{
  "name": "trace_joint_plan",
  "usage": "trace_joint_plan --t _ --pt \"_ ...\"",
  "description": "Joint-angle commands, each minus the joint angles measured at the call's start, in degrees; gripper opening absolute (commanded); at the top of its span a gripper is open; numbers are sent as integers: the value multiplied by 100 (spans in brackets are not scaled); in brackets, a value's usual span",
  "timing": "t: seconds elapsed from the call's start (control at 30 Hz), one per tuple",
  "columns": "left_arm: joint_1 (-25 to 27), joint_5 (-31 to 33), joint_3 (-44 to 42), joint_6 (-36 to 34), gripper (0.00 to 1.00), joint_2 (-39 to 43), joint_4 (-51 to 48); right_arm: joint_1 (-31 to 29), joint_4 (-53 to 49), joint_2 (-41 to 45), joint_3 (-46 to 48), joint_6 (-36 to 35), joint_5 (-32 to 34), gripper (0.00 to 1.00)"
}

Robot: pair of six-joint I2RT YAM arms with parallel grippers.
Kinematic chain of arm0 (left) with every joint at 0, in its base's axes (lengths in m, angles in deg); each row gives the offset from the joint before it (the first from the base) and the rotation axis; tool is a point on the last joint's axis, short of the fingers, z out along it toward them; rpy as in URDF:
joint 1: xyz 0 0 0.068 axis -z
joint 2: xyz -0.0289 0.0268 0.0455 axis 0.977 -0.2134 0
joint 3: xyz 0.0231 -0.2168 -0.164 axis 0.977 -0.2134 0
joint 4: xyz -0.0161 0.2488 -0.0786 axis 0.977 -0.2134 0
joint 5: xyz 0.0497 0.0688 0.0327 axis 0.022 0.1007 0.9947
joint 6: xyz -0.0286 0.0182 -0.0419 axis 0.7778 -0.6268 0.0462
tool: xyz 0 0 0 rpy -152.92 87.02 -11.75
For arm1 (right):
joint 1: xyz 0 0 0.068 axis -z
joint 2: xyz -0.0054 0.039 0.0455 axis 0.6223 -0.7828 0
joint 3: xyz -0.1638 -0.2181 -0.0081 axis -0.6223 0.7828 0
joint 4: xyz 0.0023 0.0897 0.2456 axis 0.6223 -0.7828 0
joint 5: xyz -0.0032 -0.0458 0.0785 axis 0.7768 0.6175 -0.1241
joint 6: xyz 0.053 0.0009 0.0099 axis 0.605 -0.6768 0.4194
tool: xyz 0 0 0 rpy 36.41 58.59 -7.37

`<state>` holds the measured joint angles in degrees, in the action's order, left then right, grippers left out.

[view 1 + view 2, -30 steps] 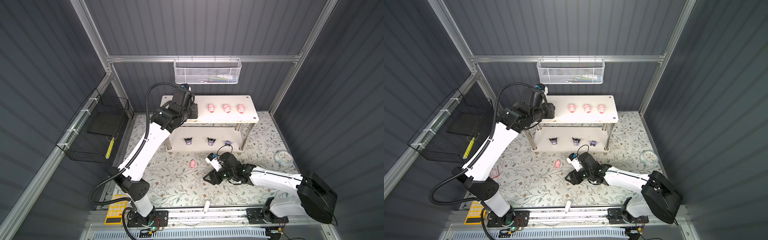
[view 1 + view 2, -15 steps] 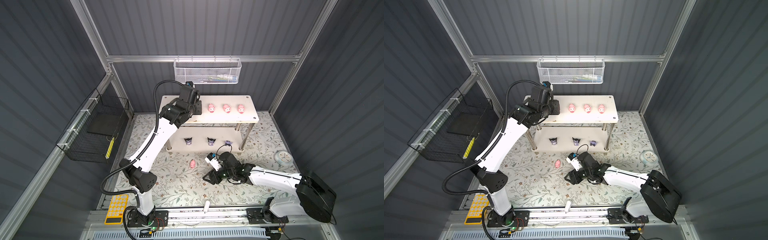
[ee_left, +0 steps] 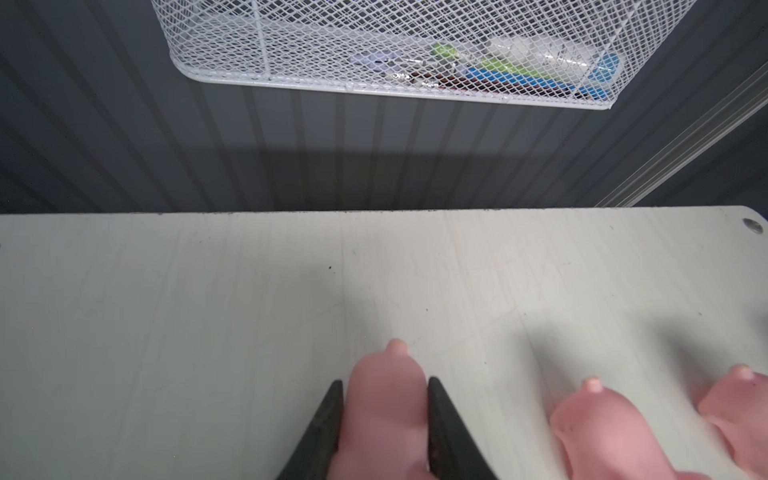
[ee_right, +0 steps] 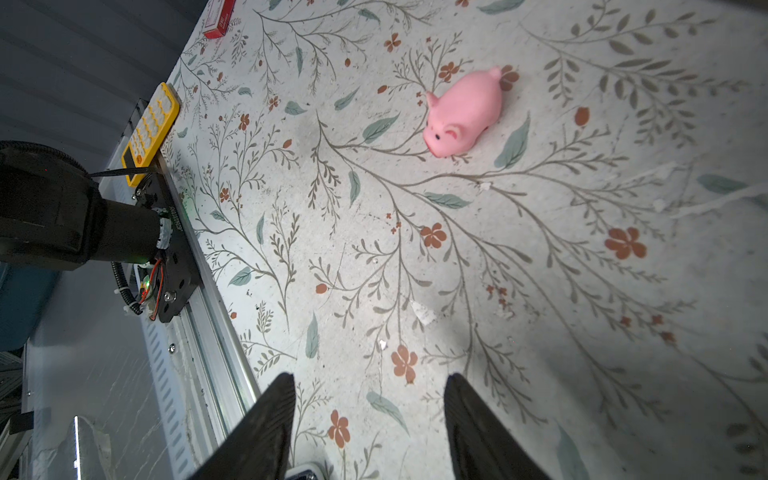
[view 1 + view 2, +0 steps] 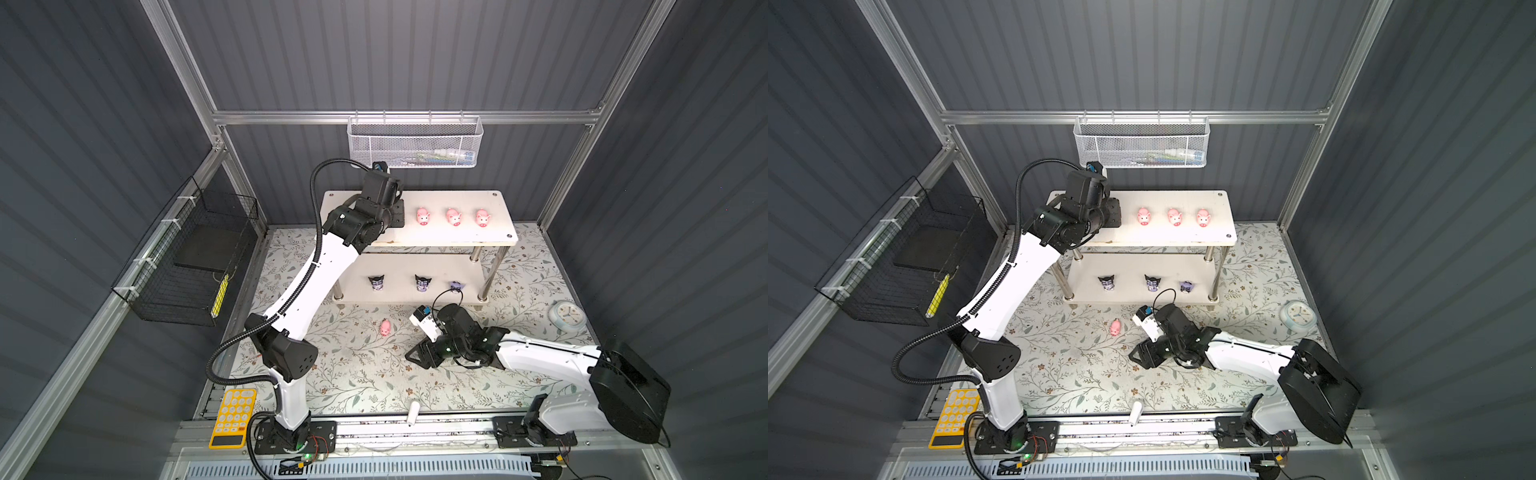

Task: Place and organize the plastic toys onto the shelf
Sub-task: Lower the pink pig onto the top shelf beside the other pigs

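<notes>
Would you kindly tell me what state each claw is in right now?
Left claw: closed on a pink pig, over the shelf top board.
Right claw: open, holding nothing, above the floral mat.

5 small pink plastic pig figurines (image 5: 422,216) in all: 3 in a row in both top views, a 4th pig (image 3: 384,411) shown only by the left wrist view, and 1 lone pig (image 5: 385,328) well apart from them. 3 small figurines with black pointed ears and purple-and-white bodies (image 5: 422,283), 1 of them paler. 1 white 2-tier rectangular shelf (image 5: 449,235). 1 white mesh wall basket (image 5: 413,143), 1 black wire basket (image 5: 187,266), 1 yellow keypad calculator (image 5: 232,417), 1 small white cylinder (image 5: 413,412), 1 round pale-blue clock-like dish (image 5: 567,314)
</notes>
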<state>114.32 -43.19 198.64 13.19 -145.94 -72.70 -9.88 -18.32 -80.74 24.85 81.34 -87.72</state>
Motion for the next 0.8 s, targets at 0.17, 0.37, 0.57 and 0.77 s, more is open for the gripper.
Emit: trace_joint_plan --t 0.17,0.37,0.57,0.77 --pt "9 35 147 -42 33 -50 -129 46 68 -69 -69 23 -31 59" --pt "5 16 120 -15 33 -53 -205 55 86 -99 -67 40 -42 59" --pt "9 34 -24 -7 34 21 -199 63 110 -99 -49 57 -31 59" --pt "9 28 -34 17 35 22 -218 63 116 -105 -34 66 -32 59"
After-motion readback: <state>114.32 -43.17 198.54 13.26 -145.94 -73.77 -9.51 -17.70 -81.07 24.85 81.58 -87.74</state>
